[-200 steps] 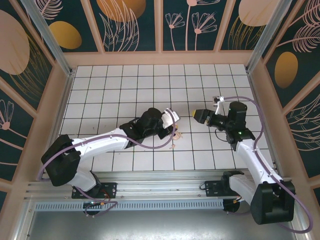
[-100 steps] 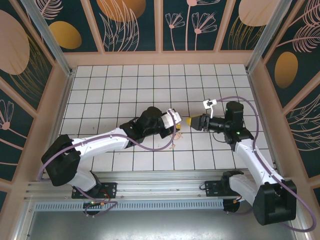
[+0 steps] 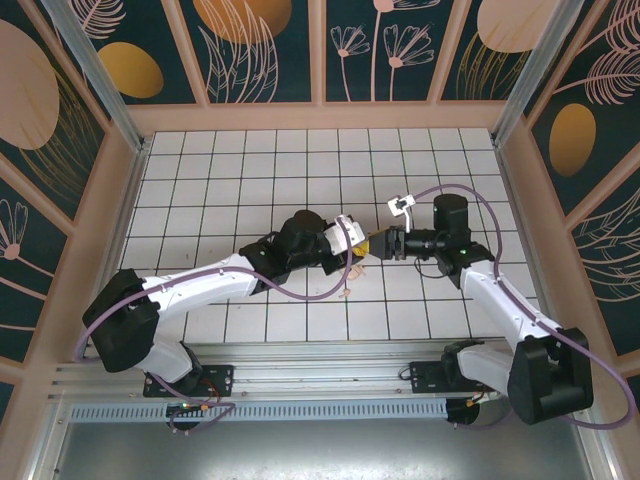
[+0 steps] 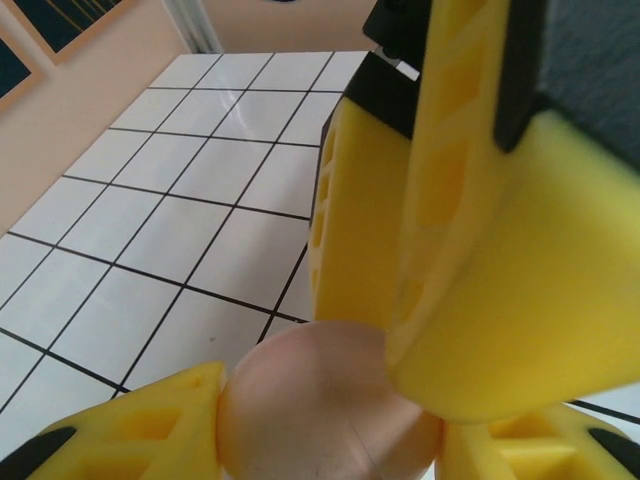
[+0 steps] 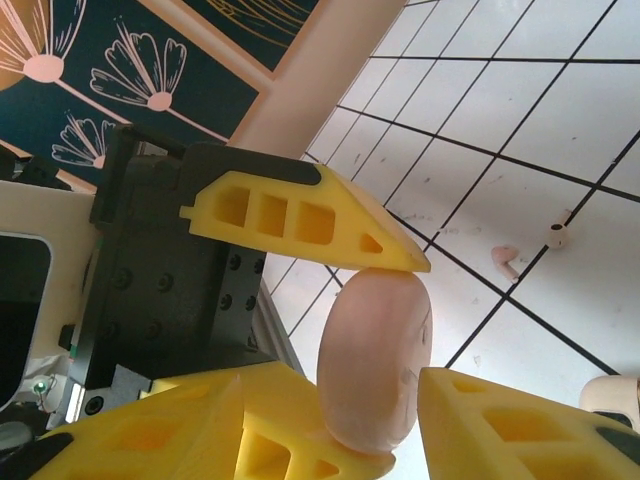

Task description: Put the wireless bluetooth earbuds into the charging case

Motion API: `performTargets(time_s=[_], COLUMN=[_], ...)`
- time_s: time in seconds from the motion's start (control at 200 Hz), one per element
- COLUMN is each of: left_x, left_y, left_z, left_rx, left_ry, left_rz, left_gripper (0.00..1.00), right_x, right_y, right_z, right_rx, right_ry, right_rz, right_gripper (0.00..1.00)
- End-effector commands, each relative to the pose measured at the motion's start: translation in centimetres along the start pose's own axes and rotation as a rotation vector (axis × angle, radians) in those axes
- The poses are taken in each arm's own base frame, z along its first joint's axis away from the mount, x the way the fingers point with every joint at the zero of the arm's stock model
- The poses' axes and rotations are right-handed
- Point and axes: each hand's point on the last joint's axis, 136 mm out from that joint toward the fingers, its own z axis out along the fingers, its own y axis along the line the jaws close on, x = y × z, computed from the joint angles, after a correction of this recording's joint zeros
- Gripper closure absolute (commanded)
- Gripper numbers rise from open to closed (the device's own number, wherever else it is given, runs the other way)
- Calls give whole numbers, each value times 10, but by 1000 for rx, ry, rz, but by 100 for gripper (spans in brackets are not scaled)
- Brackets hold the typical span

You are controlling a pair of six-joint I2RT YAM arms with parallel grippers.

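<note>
**A:** The right tool (image 5: pixel 375 415) has swung left across the desk (image 5: pixel 560 90) and now meets the left tool (image 4: pixel 330 415) at mid-desk.

**B:** Which one has the case (image 5: pixel 372 340)?

**A:** The left tool pinches it on edge, above the desk. The right tool's jaws stand either side of it; I cannot tell whether they press yet.

**B:** Is anything inserted?

**A:** No. The case looks shut. One earbud (image 5: pixel 505 262) lies on the desk, well apart from the case. A small nub (image 5: pixel 553 236) near it is perhaps the other.

**B:** What is left?

**A:** Nearly everything: open the case, then seat both.
</note>
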Motion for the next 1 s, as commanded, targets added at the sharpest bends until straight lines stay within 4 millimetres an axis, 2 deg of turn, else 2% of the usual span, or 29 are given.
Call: performTargets(time_s=[0.0,0.275,0.505,0.55,0.601,0.661,0.731,0.761,0.871,0.991], left_x=[-27,-36,-41,-41,-41,-39,-36,-36,-32,-28], left_y=[1,0,2,3,5,7,10,11,17,32], left_z=[-4,-10,-13,-13,-13,-13,-13,-13,-12,-17], left_rx=[12,21,11,6,-3,-22,-37,-44,-72,-106], left_ry=[-74,-116,-126,-123,-121,-121,-115,-109,-88,-88], left_rz=[11,-2,1,0,-4,-6,-9,-11,-32,-105], left_gripper=[61,61,59,55,45,22,13,3,1,1], right_x=[-8,-5,-4,-5,-6,-8,-11,-13,-23,-33], right_y=[8,3,8,9,9,7,3,1,-7,-15], right_z=[1,5,4,3,2,0,-3,-5,-15,-25], right_rx=[-26,-35,-52,-45,-34,-15,16,27,71,133], right_ry=[4,26,30,25,17,2,-25,-43,-116,-191], right_rz=[-51,-34,-65,-77,-89,-102,-112,-115,-116,-130], right_gripper=[52,56,68,70,71,71,72,72,73,75])
